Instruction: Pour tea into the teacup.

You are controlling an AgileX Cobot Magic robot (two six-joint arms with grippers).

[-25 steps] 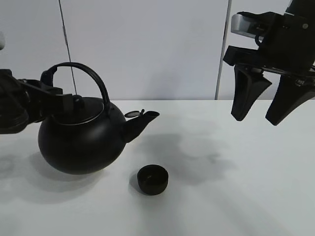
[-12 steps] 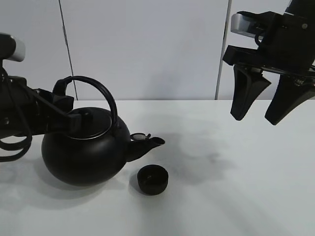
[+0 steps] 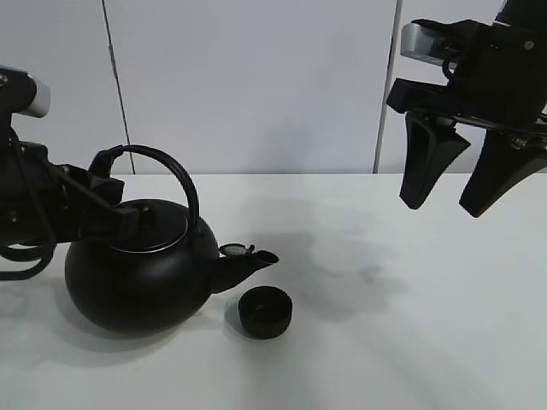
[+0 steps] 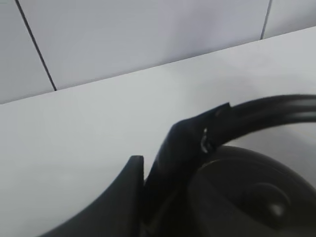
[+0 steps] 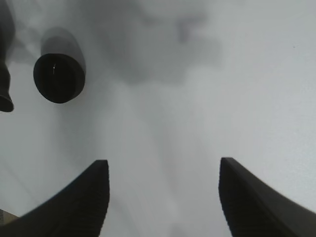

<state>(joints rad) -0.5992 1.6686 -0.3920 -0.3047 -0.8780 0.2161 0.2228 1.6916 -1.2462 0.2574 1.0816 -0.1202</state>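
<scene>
From high up, the kettle point(image 3: 137, 278) is held nearly upright, its tip near the teacup's point(image 3: 265, 311) twelve o'clock. Pouring seems about to begin, and the next move likely needs more tilt over the teacup. The left arm reaches in from nine o'clock. At the left wrist, the left jaws clamp the handle point(image 4: 266, 111). At the right wrist, the right jaws hang apart and empty above the surface point(image 5: 207, 98).

Inside the teacup point(image 3: 266, 312) is too dark to tell; the kettle point(image 4: 247, 192) seems blurred, edge-cropped.
</scene>
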